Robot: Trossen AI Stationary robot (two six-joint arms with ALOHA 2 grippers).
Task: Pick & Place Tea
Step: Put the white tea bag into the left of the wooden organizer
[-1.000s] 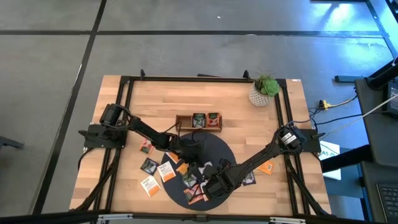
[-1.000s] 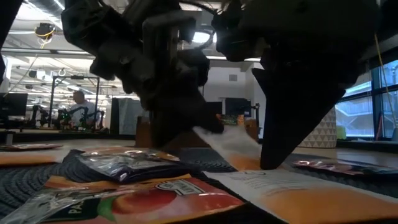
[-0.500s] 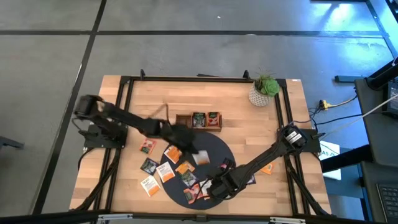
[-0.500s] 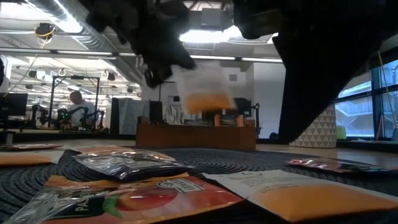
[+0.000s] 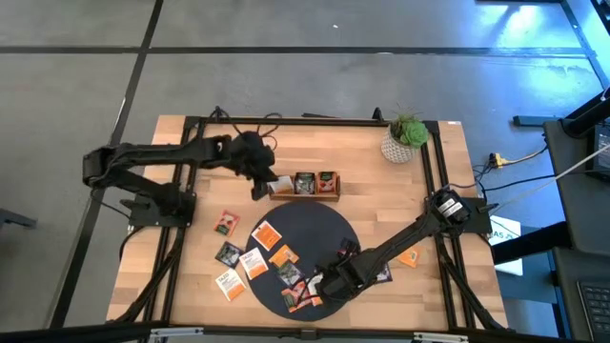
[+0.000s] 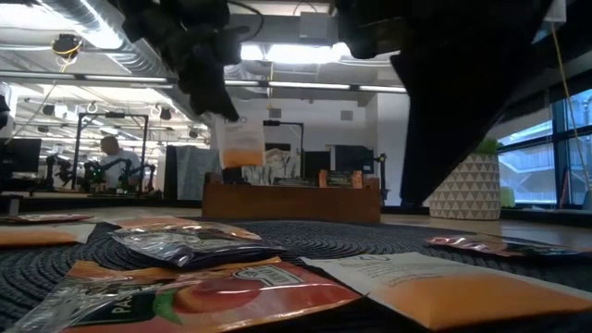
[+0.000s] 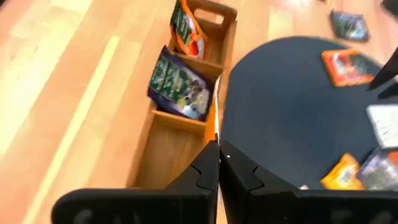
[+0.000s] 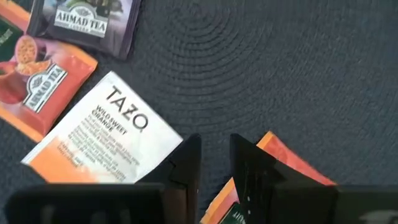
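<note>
Overhead, the left tool pinches a tea sachet above the tray.

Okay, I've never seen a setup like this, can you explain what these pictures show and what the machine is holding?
It is a robot with two dark arms working at a wooden table. One camera looks straight down, one sits at table height, and one rides on each wrist. Small tea sachets lie scattered on a dark round mat and on the wood. The left gripper is shut on a white and orange sachet, holding it near the empty end compartment of the wooden tray; the other two compartments already hold sachets. The right gripper hovers low over the mat, empty and slightly open.
</note>
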